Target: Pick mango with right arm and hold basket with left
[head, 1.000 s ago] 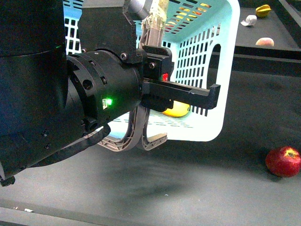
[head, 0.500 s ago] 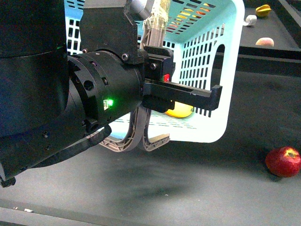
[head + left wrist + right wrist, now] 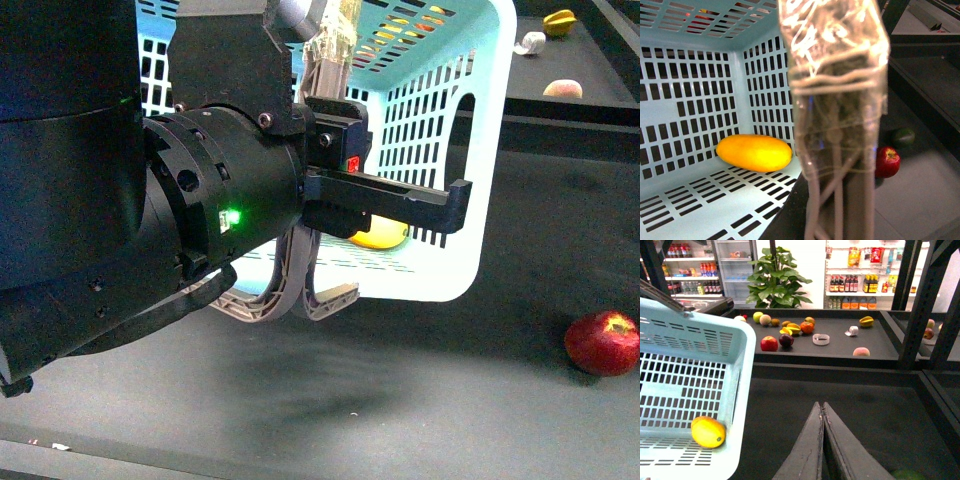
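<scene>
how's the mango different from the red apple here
Colour: the mango is plain yellow all over, while the red apple is red with yellow flecks.
Shape: the mango is a long oval, the red apple is round.
Place: the mango lies inside the basket, while the red apple sits outside it on the dark table, off to the robot's right.
Both are whole, smooth-skinned fruits lying loose.

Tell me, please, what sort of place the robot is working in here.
Probably a grocery shop, or a mock-up of one: white wall shelves of bottled drinks, a dark display counter strewn with loose fruit, and a light-turquoise slotted plastic shopping basket.
</scene>
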You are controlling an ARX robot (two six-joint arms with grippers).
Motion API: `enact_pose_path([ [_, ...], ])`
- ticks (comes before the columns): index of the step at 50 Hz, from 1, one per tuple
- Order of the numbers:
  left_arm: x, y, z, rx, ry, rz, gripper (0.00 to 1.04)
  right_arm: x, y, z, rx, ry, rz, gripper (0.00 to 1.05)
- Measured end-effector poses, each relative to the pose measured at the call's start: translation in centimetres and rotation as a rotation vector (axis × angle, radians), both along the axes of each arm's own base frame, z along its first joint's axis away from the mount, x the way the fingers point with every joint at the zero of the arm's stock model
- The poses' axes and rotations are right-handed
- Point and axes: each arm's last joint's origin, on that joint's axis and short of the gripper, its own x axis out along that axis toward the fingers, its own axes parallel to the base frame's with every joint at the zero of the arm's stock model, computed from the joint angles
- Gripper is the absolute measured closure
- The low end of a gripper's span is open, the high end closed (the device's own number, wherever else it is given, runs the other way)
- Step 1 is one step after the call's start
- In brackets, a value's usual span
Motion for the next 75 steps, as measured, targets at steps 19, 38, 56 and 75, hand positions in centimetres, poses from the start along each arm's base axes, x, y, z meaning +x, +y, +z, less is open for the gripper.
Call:
enact_pose_path([
  [19,0.0,0.0,0.0,0.000,0.000,0.000,1.00,-0.7,0.0,0.0,0.000,-0.005,0.000,1.03],
  [38,0.0,0.0,0.0,0.000,0.000,0.000,1.00,-1.7,0.0,-0.4,-0.001,0.028,0.002,1.03],
  [56,0.0,0.0,0.0,-0.002,0.001,0.000,1.00,-2.2,0.0,-0.3,-0.001,0.001,0.002,1.03],
  [75,0.0,0.0,0.0,0.000,0.000,0.000,1.00,-2.2,0.0,-0.3,-0.001,0.001,0.002,1.03],
])
